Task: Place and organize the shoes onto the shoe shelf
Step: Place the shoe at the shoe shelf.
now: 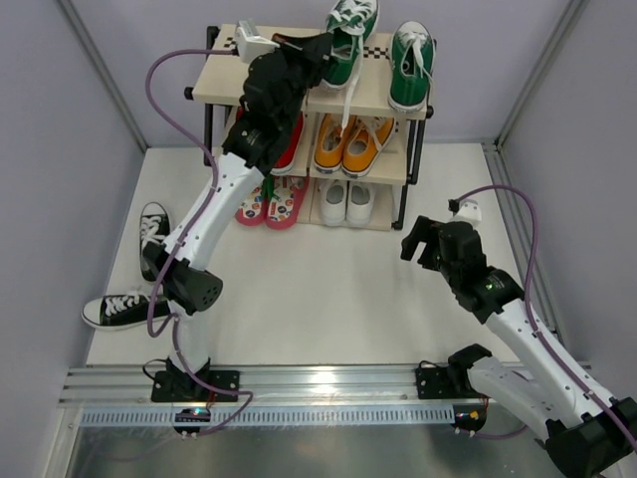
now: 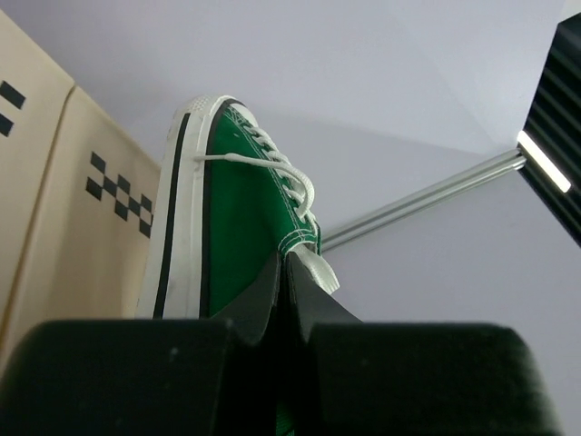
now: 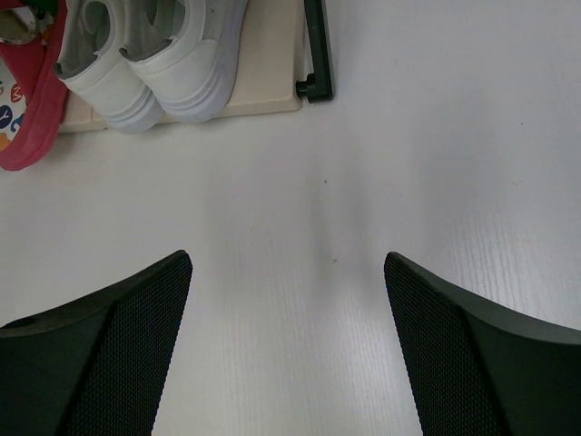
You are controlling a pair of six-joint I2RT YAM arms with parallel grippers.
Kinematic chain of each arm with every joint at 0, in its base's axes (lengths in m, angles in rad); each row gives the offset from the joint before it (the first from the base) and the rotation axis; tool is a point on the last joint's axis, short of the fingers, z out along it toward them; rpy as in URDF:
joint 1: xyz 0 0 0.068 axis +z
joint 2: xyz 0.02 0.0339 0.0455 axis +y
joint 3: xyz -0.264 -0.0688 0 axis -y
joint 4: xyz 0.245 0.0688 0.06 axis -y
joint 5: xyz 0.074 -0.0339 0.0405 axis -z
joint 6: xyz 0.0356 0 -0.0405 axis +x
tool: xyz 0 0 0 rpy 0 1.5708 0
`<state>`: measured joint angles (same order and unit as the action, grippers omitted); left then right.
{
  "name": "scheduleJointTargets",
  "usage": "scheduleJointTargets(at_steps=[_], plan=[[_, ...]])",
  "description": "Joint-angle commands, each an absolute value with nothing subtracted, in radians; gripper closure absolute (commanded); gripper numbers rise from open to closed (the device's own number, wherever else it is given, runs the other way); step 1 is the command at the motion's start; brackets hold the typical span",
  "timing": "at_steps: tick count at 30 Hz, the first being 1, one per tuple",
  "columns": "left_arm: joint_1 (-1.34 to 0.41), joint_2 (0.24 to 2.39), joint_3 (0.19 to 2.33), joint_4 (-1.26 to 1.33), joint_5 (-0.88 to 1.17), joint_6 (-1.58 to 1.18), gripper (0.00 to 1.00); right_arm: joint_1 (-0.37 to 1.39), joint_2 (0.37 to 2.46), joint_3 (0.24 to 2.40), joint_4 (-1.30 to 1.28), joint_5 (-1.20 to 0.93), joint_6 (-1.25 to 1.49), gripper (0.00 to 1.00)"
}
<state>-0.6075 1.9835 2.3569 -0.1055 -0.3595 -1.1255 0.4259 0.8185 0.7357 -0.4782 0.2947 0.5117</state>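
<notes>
Left arm, right arm — white links, black joints, purple cables; right claw mesh-padded.

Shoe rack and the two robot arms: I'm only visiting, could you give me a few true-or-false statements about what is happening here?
1. The left gripper is shut on a green sneaker. True.
2. The right gripper holds one of the white shoes. False: it is open and empty; both sit on the bottom board of the rack.
3. The black sneakers are on the rack. False: both lie on the table, left of it.
4. A second green sneaker rests on the top board. True.
</notes>
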Motion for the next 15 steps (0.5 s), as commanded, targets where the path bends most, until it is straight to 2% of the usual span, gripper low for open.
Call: scheduleJointTargets(at_steps=[1,15], plan=[[-0.646,1.990,2.430,0.110,-0.463,-1.175,1.00,0.428,0.818,0.733,-0.465,0.318,0.522,0.09],[-0.736,2.057,2.470,0.123,-0.614,-1.212,1.00,0.428,0.799,0.733,-0.479,0.322,0.489,0.09]])
